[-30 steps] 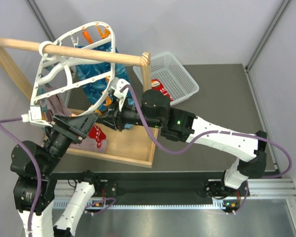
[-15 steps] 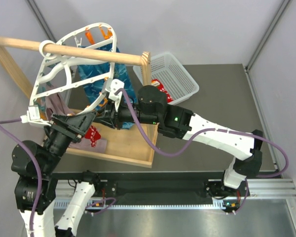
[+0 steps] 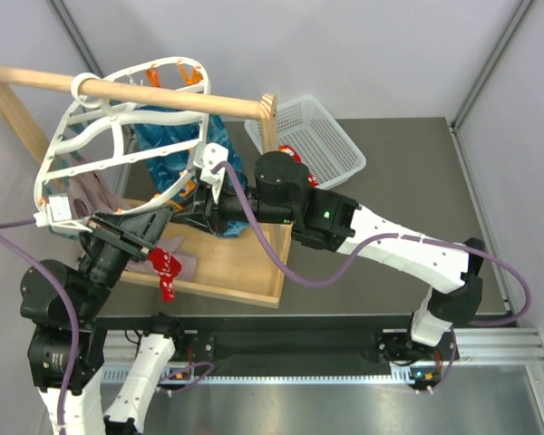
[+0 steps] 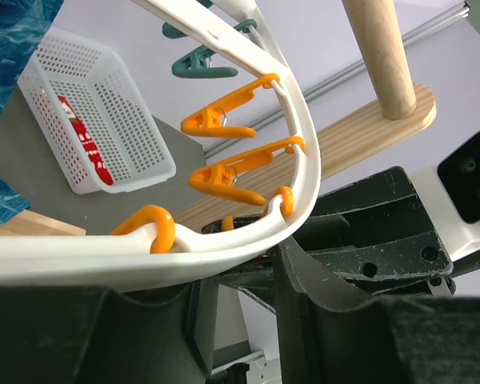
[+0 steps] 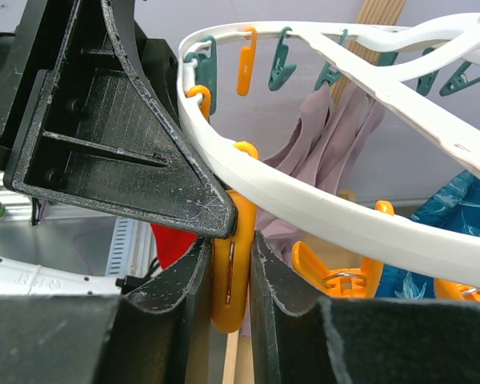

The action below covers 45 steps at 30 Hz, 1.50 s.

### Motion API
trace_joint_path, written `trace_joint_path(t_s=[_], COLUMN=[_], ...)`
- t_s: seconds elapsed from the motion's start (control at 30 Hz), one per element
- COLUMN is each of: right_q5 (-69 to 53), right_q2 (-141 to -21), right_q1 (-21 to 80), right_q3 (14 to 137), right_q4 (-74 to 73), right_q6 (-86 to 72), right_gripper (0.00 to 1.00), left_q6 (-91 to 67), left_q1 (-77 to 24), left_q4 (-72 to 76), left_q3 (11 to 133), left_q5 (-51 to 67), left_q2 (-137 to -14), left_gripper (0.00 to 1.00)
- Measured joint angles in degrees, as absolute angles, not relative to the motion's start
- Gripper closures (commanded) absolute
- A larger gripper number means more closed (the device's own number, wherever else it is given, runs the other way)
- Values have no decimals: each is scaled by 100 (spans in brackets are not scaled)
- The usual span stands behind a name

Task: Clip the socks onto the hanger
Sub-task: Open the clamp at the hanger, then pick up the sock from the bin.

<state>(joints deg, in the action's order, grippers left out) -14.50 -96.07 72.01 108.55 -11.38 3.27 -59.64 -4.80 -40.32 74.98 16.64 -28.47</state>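
Observation:
The white oval hanger (image 3: pixel 100 122) hangs from the wooden rail, with orange clips round its rim. My right gripper (image 3: pixel 183 207) is shut on one orange clip (image 5: pixel 230 288) under the rim (image 5: pixel 320 208). My left gripper (image 3: pixel 154 227) sits right beside it, one finger touching the clip's top. Its jaws stand a narrow gap apart and the rim (image 4: pixel 224 240) hides their tips. A red sock (image 3: pixel 166 269) dangles from the left fingertips and shows as a red patch in the right wrist view (image 5: pixel 172 240). A second red sock (image 3: pixel 295 156) lies in the basket.
The wooden rail (image 3: pixel 172 98) stands on a wooden base (image 3: pixel 227 263). A teal-blue cloth (image 3: pixel 168 149) and a mauve-grey cloth (image 3: pixel 86 190) hang from the hanger. A white mesh basket (image 3: pixel 331 136) stands at the back right. Teal clips line the far rim.
The hanger has swung left and tilted. The red sock has dropped lower and now hangs stretched out below my left gripper. My right gripper stays shut on the clip.

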Motion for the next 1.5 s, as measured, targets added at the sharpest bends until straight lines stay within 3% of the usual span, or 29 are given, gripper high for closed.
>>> trace_joint_path(t_s=[0.07,0.17,0.27,0.3,0.4,0.6,0.97,1.07,1.23,1.33,1.5], right_q5=[-1452,-1463,-1511,-1518,-1448,-1269,-886,-434,932,1511,1518], right_q2=[-9607,-9607,-9603,-9594,-9518,-9000,-7177,-6740,-6160,-5813,-5653], right_q1=[7199,7199,7220,7231,7299,7393,7402,7404,7238,6488,4668], right_q3=[10855,10844,10761,10709,10420,9673,8521,7988,6973,6442,6130], right_q4=[-1138,-1125,-1079,-1059,-1061,-1076,-1446,-1592,-1852,-2001,-2069], right_q6=[325,316,336,314,187,-64,-1,56,-145,-486,-1061], right_gripper=[84,70,57,44,27,10,9,13,38,47,47], left_q6=[-5964,-5966,-5979,-5983,-5992,-5992,-5986,-5983,-5964,-5955,-5942], left_q1=[-473,-473,-458,-451,-447,-447,-445,-445,-445,-445,-445], left_q4=[-4032,-4032,-4034,-4029,-4001,-4007,-4091,-4104,-4143,-4154,-4156], left_q3=[7498,7498,7498,7498,7498,7500,7644,7651,7684,7695,7699], left_q5=[1667,1667,1651,1636,1562,1531,1492,1490,1487,1487,1487], left_q2=[-2847,-2847,-2849,-2849,-2853,-2888,-2967,-2967,-2967,-2967,-2969], left_gripper=[91,100,100,100,100,100,100,100,100,100,100])
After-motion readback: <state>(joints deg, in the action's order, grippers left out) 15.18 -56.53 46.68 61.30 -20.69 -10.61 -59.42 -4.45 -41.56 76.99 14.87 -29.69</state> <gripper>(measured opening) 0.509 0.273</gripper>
